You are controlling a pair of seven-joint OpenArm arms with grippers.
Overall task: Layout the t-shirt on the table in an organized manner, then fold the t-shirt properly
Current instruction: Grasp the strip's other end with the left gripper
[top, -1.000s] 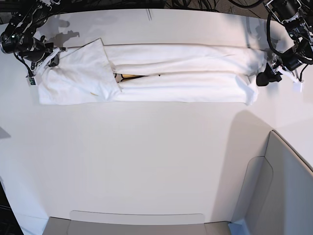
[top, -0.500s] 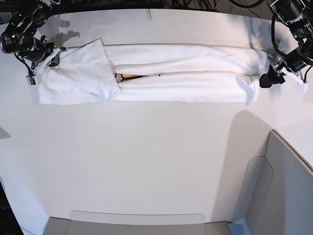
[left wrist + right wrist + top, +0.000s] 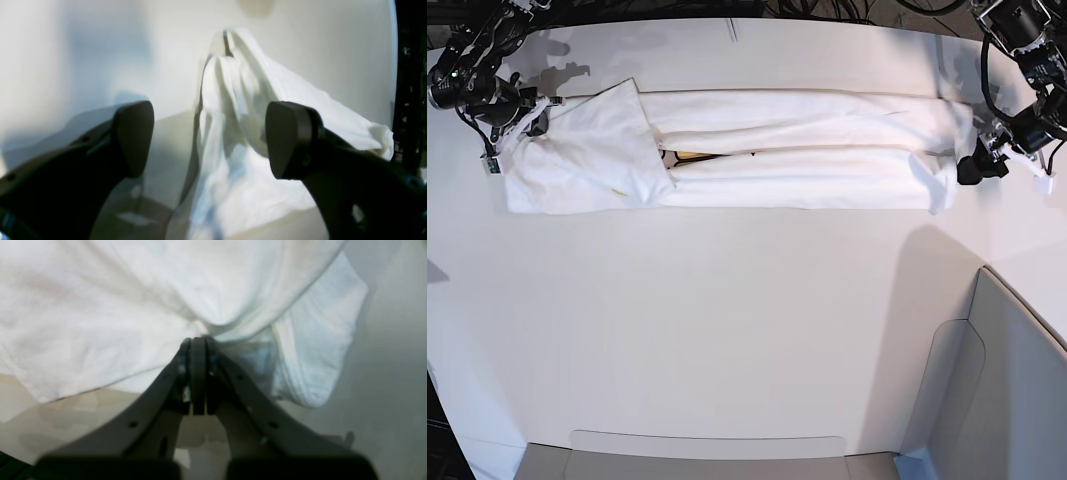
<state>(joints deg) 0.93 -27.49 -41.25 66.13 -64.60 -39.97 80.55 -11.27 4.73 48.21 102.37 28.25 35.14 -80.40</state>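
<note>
left gripper [image 3: 208, 140]: jaws wide apart, nothing held; line up squarely on the t-shirt [image 3: 787, 150] end.
right gripper [image 3: 198, 343]: pinched tight on cloth; keep it taut.

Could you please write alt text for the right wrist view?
Closed black jaws of the right gripper pinch a bunched edge of the white t-shirt, which fills the upper frame. A ribbed cuff of it hangs at right over the pale table.
</note>
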